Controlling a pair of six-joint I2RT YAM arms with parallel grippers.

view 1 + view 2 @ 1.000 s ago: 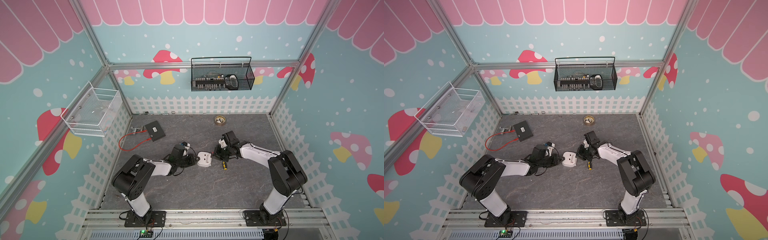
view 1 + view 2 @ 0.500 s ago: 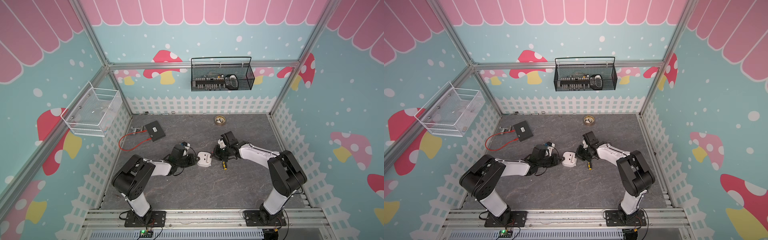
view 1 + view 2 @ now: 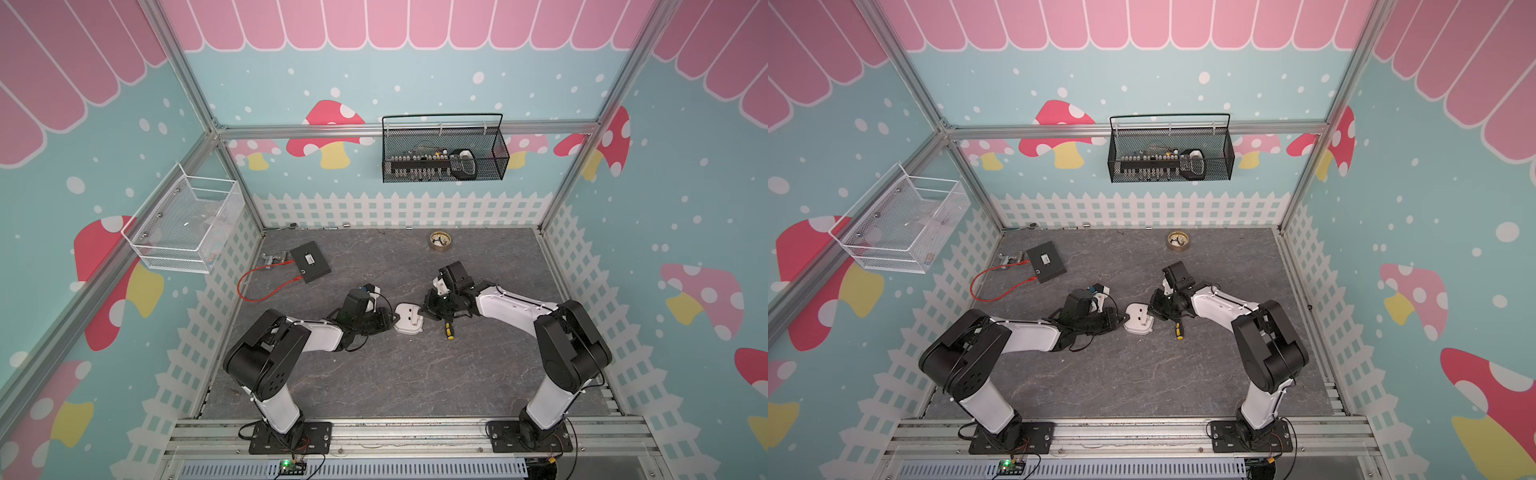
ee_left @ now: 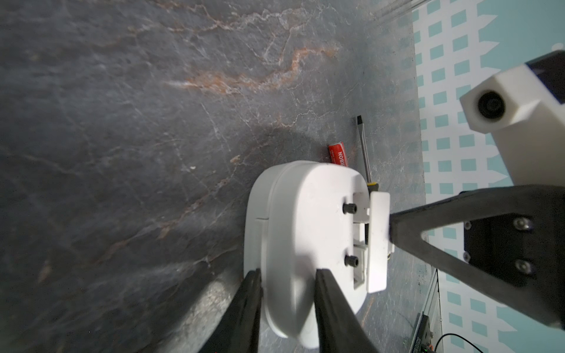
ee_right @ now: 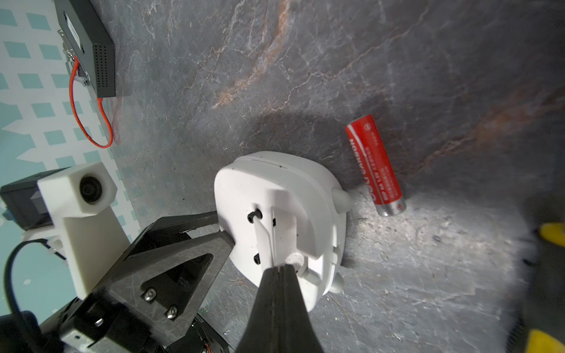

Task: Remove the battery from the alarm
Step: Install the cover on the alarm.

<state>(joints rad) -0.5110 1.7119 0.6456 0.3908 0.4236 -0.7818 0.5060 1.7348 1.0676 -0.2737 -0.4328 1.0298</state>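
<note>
1 alarm: back up on table
Left gripper: pinching alarm's edge
Right gripper: pressed together, tips at cover
Battery: loose, beside alarm

alarm on the table — battery just beside it, screwdriver to its right.

White arms, black joints, triangular black fingers (silver screws).
</note>
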